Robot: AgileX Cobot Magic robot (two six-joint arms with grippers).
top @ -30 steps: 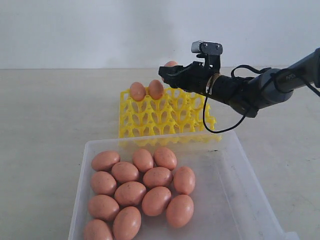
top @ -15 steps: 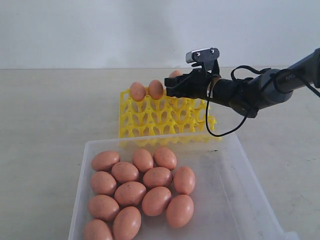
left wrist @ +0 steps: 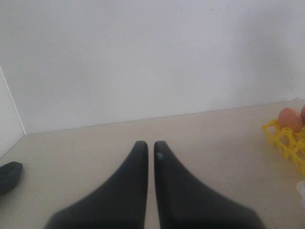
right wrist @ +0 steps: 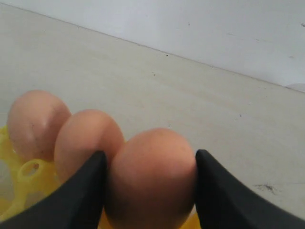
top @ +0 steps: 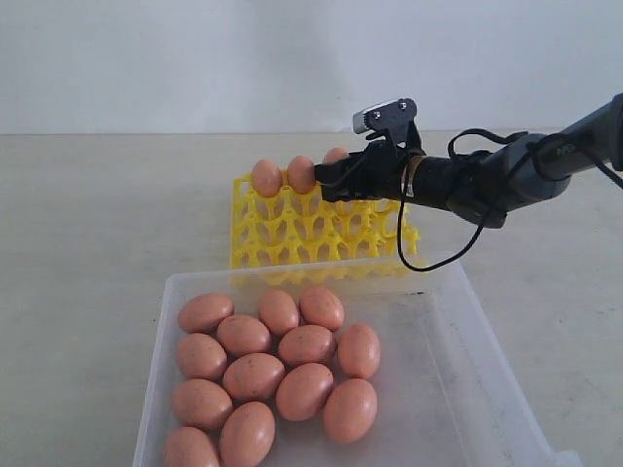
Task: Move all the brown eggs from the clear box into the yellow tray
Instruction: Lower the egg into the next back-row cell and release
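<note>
Leftmost, over the bare surface: left claw, clenched, black fingers all but touching. Nearest the camera, clear box on that surface, with thirteen brown eggs lying bunched in its left half, touching one another. Just behind the box, yellow tray, a square lattice of cups. Two more eggs upright side by side in its far row, starting at the left corner. Right beside them, third along that row, one egg gripped between the fingers of the right claw, reaching in from the right on a roughly level arm. Held egg close against its neighbour, low over the tray; seated in a cup or just above it, cannot tell.
</note>
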